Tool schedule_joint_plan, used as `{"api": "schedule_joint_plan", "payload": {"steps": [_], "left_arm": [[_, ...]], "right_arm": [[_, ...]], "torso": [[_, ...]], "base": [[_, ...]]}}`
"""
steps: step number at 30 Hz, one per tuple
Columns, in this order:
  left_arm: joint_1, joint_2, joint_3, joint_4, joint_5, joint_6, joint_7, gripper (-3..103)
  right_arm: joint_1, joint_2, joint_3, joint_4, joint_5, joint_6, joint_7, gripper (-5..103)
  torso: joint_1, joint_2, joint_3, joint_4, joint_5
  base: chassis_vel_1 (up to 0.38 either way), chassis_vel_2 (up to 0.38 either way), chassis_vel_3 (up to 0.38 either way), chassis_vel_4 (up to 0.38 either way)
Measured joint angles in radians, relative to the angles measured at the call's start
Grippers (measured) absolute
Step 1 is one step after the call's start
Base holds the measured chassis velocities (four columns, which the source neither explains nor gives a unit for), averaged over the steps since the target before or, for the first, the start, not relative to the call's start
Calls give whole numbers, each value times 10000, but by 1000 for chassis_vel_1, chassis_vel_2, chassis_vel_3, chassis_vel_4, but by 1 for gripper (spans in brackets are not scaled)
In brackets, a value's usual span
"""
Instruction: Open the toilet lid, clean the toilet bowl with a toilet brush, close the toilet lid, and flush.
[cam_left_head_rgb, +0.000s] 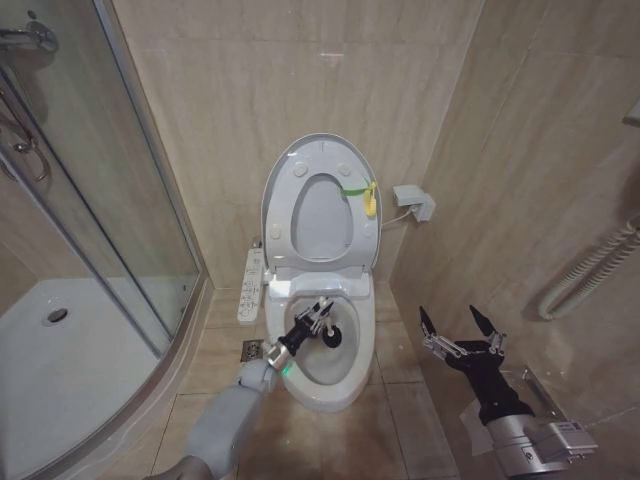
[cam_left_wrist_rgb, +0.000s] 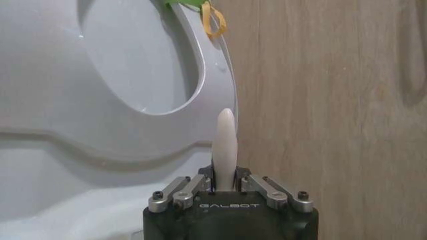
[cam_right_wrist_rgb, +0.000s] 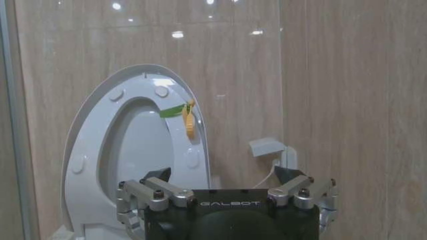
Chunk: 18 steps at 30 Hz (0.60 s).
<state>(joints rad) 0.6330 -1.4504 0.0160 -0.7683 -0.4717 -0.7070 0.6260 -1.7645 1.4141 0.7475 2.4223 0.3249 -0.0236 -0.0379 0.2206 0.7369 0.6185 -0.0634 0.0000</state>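
Head view finds the tiled wall (cam_left_head_rgb: 300, 90) rising behind the toilet, with the glass shower enclosure (cam_left_head_rgb: 90, 220) standing well off to the toilet's left side and a coiled hose (cam_left_head_rgb: 590, 270) hanging on the wall to its right. At centre stands the toilet bowl (cam_left_head_rgb: 345, 385), its white button-panel arm (cam_left_head_rgb: 251, 285) fixed along its left flank. Behind the bowl the toilet lid (cam_left_head_rgb: 322, 155) is raised upright against the wall, the ring-shaped seat (cam_left_head_rgb: 290, 225) lifted flat against it, and a small yellow-green tag (cam_left_head_rgb: 366, 195) hangs from the lid's right edge. A small white wall box (cam_left_head_rgb: 414, 203) with a cable sits on the wall just right of the lid. Reaching over the bowl's front-left rim, the left gripper (cam_left_head_rgb: 318, 318) has its fingers clamped on the toilet brush (cam_left_head_rgb: 328, 332), whose dark bristle head is down inside the bowl; the left wrist view shows the white handle tip (cam_left_wrist_rgb: 225, 145) standing up between the closed fingers, with the lid and seat behind it. To the right of the bowl, well apart from it and well above the floor, the right gripper (cam_left_head_rgb: 460, 335) hovers with its two dark fingers spread wide and nothing between them.
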Motion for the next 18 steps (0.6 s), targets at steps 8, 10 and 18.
{"api": "schedule_joint_plan", "payload": {"steps": [8,10,18], "left_arm": [[-220,-88,11,-500,-115,177,-277,20],[-206,-133,135,-627,-385,433,-417,20],[43,-30,4,55,-354,297,-171,20]], "right_arm": [[0,0,0,0,0,0,0,100],[0,0,0,0,0,0,1,100],[0,0,0,0,0,0,0,100]], "torso": [[1,-2,1,-11,0],[1,-2,1,-11,1],[-1,0,-1,-2,0]], "base": [[0,0,0,0],[0,0,0,0],[0,0,0,0]]}}
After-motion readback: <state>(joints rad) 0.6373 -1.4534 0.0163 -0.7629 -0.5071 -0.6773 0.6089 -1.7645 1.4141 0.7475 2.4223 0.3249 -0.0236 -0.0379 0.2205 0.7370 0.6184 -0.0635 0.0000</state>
